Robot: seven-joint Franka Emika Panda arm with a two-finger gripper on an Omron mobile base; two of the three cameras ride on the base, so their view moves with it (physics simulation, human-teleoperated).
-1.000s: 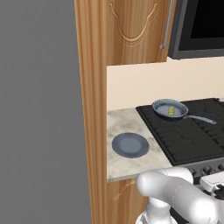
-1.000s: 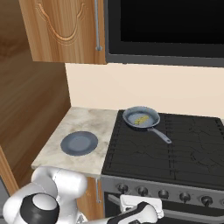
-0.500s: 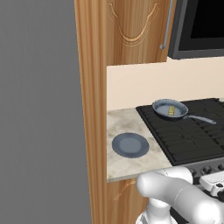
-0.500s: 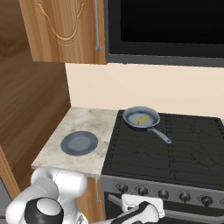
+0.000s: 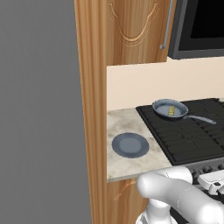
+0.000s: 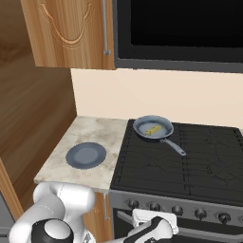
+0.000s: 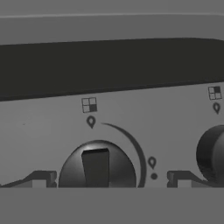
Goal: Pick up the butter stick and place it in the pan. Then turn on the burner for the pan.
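Holding my claw (image 7: pixel 103 179) wide with a finger either side of the stove knob (image 7: pixel 97 167) dead ahead, because the butter stick (image 6: pixel 152 130) already lies in the pan (image 6: pixel 153 127) up beyond it

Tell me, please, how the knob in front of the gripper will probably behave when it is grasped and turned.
The knob looks rigid, and its raised centre bar should give the fingers a firm hold. The arc printed around it suggests it rotates in place rather than slides.

A tall wooden cabinet (image 5: pixel 94 109) stands at nine o'clock beside a marble counter (image 6: pixel 88 137). A cream backsplash (image 6: pixel 156 97) runs beneath a black microwave (image 6: pixel 185 33) at twelve o'clock.
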